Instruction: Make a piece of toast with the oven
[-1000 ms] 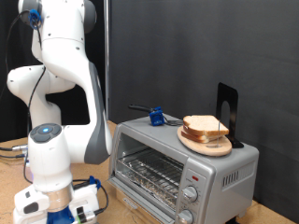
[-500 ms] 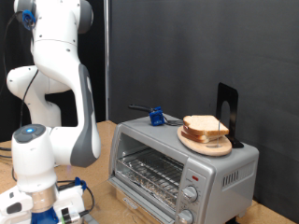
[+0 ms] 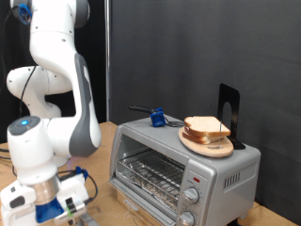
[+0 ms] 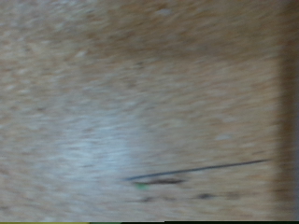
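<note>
So the toast [image 3: 208, 129] is sitting on a round wooden plate [image 3: 207, 144], looks like a couple of slices stacked, pale cream face with a tan crust, and the plate is parked right on top of the toaster oven [image 3: 183, 169], toward the exterior view's right end of the roof. The oven itself is the boxy silver kind, glass door on the front folded down open with the wire rack [image 3: 150, 175] visible inside, and round knobs [image 3: 191, 197] stacked down its right side. Just behind the plate there's a black upright stand thing [image 3: 229, 114], and further along the oven roof toward the exterior view's left there's a small blue object [image 3: 157, 118] with a thin dark rod sticking out of it, can't really tell what it is. The white Panda arm [image 3: 56, 94] fills the exterior view's left side, folded down low, and its gripper [image 3: 71, 215] is down at the exterior view's bottom left corner near the wooden table [image 3: 103, 202], close to the oven but well apart from the bread. It's mostly cut off by the frame edge so I honestly cannot tell if the fingers are apart or together. Wrist view is just a blurry close-up of a wooden surface [image 4: 140, 93] with a thin dark line [image 4: 201, 171] across it, no fingers showing.
</note>
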